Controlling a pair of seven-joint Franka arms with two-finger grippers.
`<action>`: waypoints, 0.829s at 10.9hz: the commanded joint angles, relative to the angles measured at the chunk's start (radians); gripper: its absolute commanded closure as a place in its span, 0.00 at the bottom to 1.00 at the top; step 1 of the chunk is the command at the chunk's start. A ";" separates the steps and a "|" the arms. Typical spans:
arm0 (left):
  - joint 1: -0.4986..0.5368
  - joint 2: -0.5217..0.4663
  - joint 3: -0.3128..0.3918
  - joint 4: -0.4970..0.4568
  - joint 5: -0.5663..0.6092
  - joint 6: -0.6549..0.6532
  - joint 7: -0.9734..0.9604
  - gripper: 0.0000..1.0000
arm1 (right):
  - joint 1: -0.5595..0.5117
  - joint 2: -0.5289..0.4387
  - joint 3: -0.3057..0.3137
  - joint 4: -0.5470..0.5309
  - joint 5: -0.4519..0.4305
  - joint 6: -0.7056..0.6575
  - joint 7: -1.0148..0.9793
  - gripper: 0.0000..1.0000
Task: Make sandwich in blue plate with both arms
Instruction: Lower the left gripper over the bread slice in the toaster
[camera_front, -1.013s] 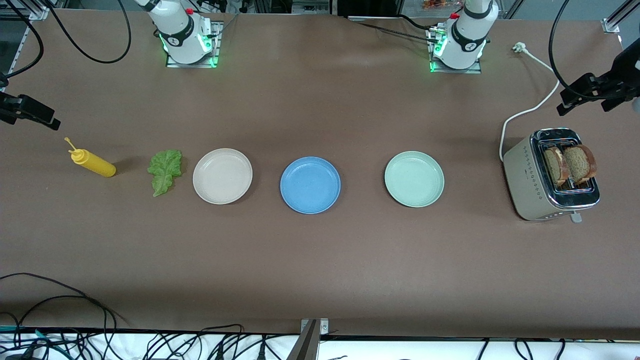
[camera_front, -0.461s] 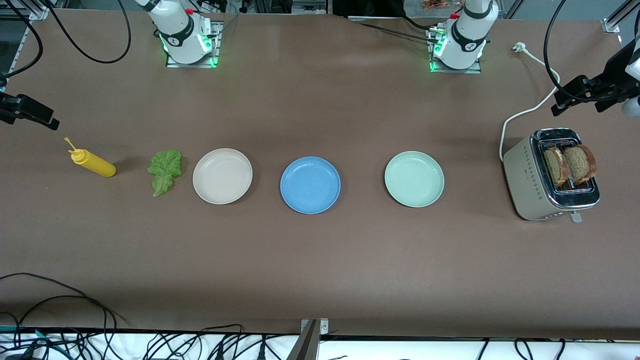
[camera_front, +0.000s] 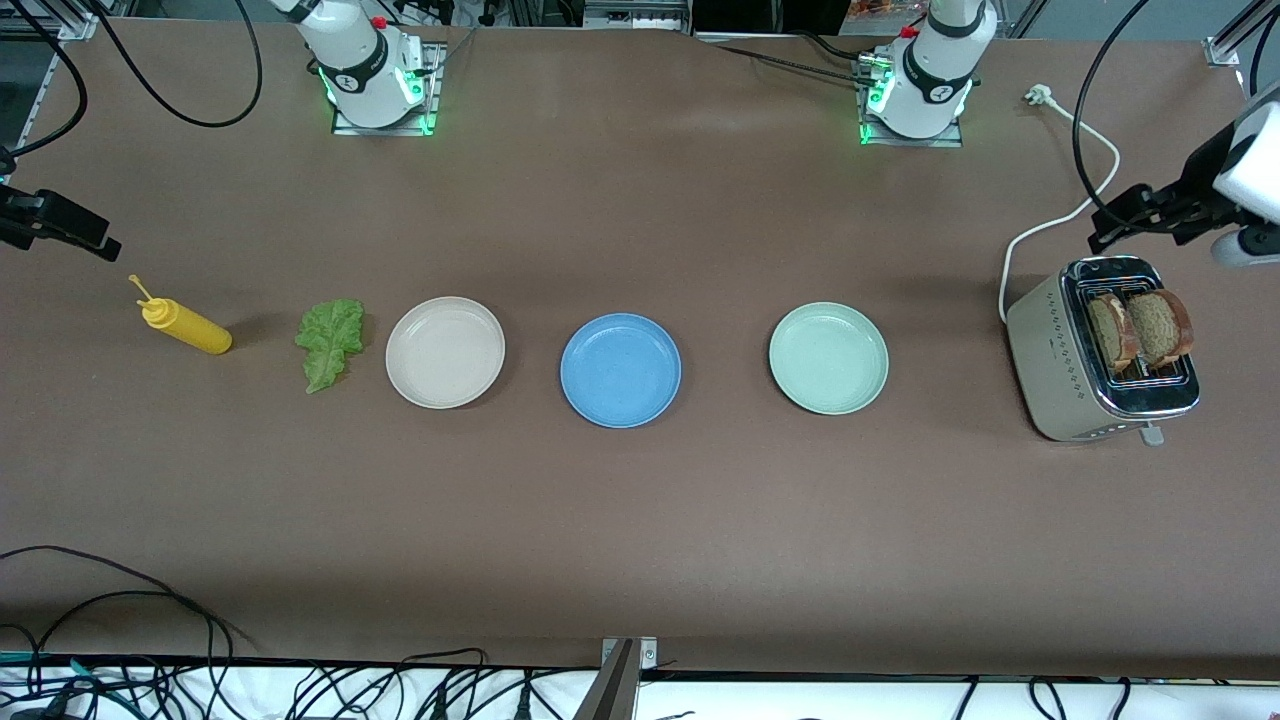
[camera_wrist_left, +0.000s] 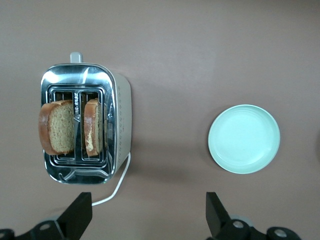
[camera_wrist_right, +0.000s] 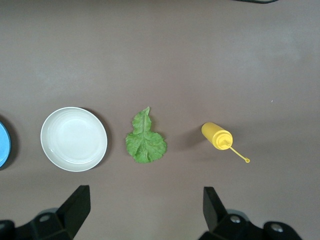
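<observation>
The blue plate lies bare mid-table between a cream and a mint plate. Two brown bread slices stand upright in the toaster at the left arm's end. A green lettuce leaf lies flat beside the cream plate. My left gripper hangs open and empty over the toaster's cord. At the right arm's end my right gripper is open and empty, above the table near the lettuce.
The cream plate and mint plate flank the blue one. A yellow mustard bottle lies on its side beside the lettuce. The white cord runs from the toaster toward the left arm's base.
My left gripper has shifted over the table toward the toaster, with more of its white wrist now in view. The right gripper has barely moved. Nothing on the table has changed.
</observation>
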 joint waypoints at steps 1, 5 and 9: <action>0.023 -0.029 -0.003 -0.101 0.030 0.094 0.024 0.00 | -0.003 0.011 -0.001 0.022 0.020 -0.009 -0.011 0.00; 0.030 -0.031 0.051 -0.196 0.023 0.191 0.071 0.00 | -0.002 0.011 -0.001 0.024 0.021 -0.016 -0.009 0.00; 0.040 -0.020 0.086 -0.267 0.028 0.286 0.139 0.00 | -0.002 0.008 0.000 0.024 0.020 -0.022 -0.012 0.00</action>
